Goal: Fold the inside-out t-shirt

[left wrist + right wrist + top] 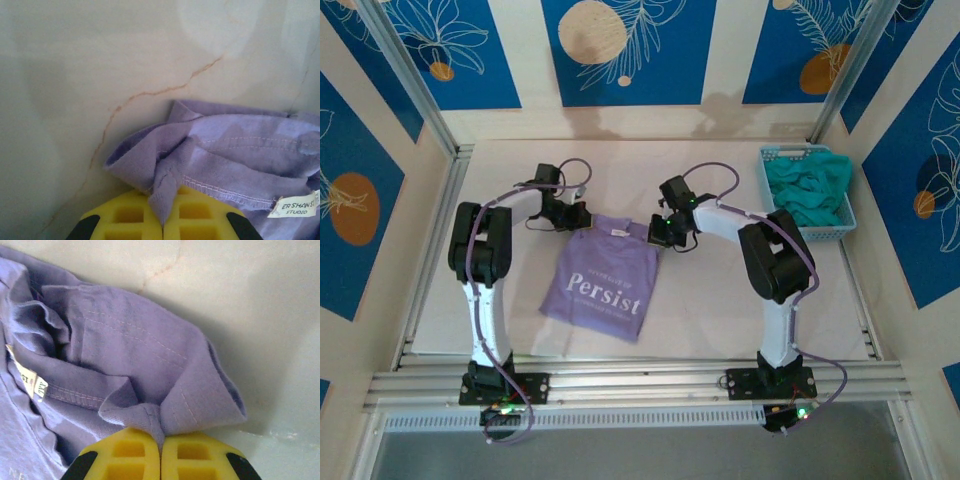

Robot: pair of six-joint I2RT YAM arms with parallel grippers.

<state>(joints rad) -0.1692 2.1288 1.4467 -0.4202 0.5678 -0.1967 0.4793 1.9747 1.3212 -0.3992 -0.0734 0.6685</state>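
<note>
The lavender t-shirt [605,280] lies flat in the middle of the table, white "Persist" lettering up, its neck end toward the far side. My left gripper [582,217] is at the shirt's far left corner, shut on a pinch of purple cloth [165,192] between its yellow fingers [125,220]. My right gripper [660,232] is at the far right corner, shut on a fold of the shirt [157,422] between yellow fingers [200,460]. A white neck label [295,206] shows beside the left grip, and the label [31,382] appears in the right wrist view too.
A light blue basket [766,165] at the back right holds a teal-green garment [810,192]. The pale tabletop [720,300] is bounded by blue-and-cream walls and an aluminium rail [640,385] at the near edge. Both arm bases stand on that rail.
</note>
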